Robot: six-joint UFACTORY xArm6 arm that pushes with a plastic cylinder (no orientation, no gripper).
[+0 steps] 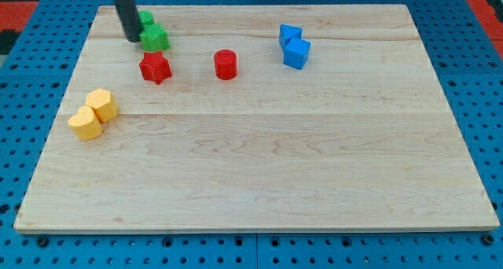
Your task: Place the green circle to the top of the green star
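One camera looks down at a slant across the whole wooden board point(259, 159), from its near edge.

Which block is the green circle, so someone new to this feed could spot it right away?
Start at the wooden board's top-left corner in the camera view, where the dark rod comes down. My tip sits against two touching green blocks; the green circle is the upper one, partly hidden by the rod. The green star just below it is brighter and has points, while the circle looks rounded and darker.
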